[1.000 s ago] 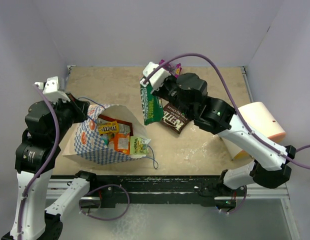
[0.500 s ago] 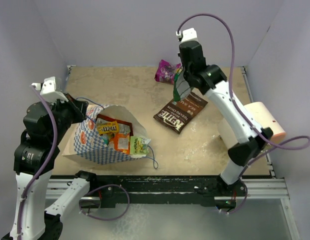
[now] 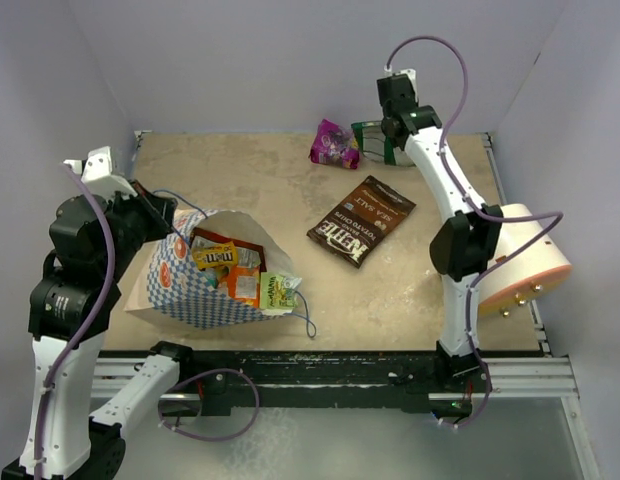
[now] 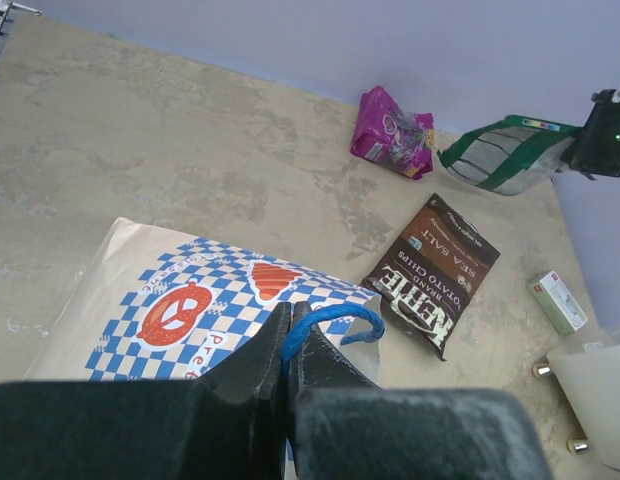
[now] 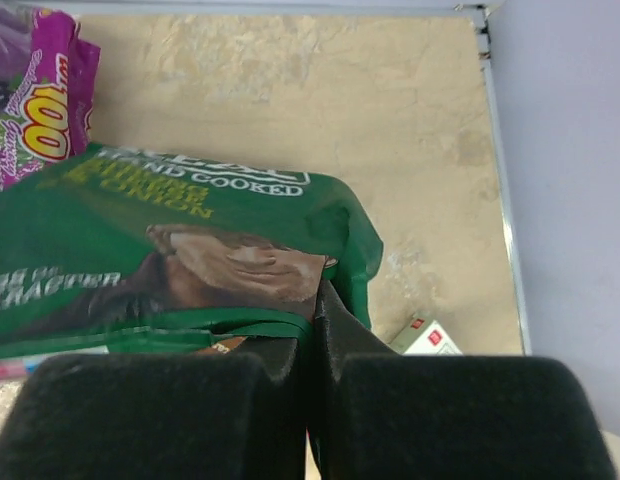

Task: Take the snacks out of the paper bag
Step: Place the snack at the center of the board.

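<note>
Although the left gripper (image 3: 158, 212) is half lost among dark arm links at the left of the overhead view, it sits at the upper left corner of the paper bag (image 3: 170, 282). The bag lies on its side with its mouth facing right. A yellow M&M's packet (image 3: 216, 256), an orange packet (image 3: 244, 286) and a pale green packet (image 3: 280, 291) show in the mouth; the ones beneath overlap too much to sort out. A brown Kettle chips bag (image 3: 362, 220) lies flat at centre. A magenta packet (image 3: 334, 143) rests at upper centre, with a green packet (image 3: 372, 140) just beside it at the right gripper (image 3: 392, 133). A cream cylinder (image 3: 522, 258) lies at the right edge.

In the left wrist view, the left gripper (image 4: 291, 318) has its fingers pressed together on the bag's blue string handle (image 4: 342, 315). The gripper body hides the bag's near part. The cylinder (image 4: 602, 385) is cut off at lower right, with a small white box (image 4: 557, 301) near it.

In the right wrist view, the right gripper (image 5: 312, 318) is clamped on the lower edge of the green packet (image 5: 190, 250). The packet's print is only partly readable. The magenta packet (image 5: 35, 100) is cropped at upper left, and the white box (image 5: 427, 339) peeks out beside the fingers.
</note>
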Robot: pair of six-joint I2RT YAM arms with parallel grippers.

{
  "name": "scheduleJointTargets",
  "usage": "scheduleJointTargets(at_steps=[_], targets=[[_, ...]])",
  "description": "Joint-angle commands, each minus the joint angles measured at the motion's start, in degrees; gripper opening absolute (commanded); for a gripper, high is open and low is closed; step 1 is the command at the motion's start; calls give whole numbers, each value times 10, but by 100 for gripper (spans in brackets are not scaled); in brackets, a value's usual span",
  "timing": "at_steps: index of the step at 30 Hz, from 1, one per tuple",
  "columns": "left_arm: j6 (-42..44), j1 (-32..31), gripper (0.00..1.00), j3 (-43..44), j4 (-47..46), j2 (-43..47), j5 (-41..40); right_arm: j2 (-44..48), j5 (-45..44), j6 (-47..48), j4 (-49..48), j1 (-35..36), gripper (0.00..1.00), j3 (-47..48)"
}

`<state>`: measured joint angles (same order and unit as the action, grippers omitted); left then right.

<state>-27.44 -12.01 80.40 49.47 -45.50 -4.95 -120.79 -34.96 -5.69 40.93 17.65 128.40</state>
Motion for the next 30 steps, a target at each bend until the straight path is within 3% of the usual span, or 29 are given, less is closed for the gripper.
scheduleJointTargets(at_steps=[1,4,10,22,30], targets=[[1,0,0,25,-3,-7,-7,1,1,-54,1,11,0,-8],[3,0,0,27,-2,-7,-8,12,20,-110,25,15,0,-66],[9,0,0,27,6,-3,-5,68,40,-130,-20,41,0,-215],[12,0,0,26,11,5,2,108,20,-150,58,98,0,-233],[13,0,0,23,12,12,2,124,120,-221,15,133,0,-334]])
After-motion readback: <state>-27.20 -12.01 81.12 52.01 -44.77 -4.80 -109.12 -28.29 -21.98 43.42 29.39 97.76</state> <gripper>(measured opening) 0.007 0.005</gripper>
